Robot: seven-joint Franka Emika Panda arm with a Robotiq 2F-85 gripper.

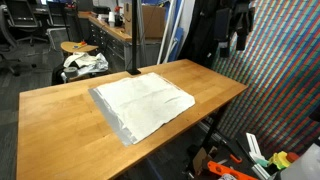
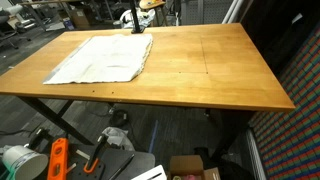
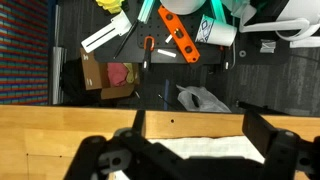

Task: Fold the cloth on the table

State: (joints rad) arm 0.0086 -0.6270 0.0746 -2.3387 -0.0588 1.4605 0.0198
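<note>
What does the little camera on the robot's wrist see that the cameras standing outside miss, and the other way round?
Only the wrist view: the gripper close up, jaws open and empty, near the table's edge.

Only the exterior views: the whole cloth spread flat on the table, and behind it a white bundle beside a round stool.

Shared: part of the cloth, the wooden tabletop, and clutter such as the orange tool.

Even, bright indoor light — soft sheen on the worktop [image 2: 200, 60]; small, slightly soft frames, floor beneath it dim.
</note>
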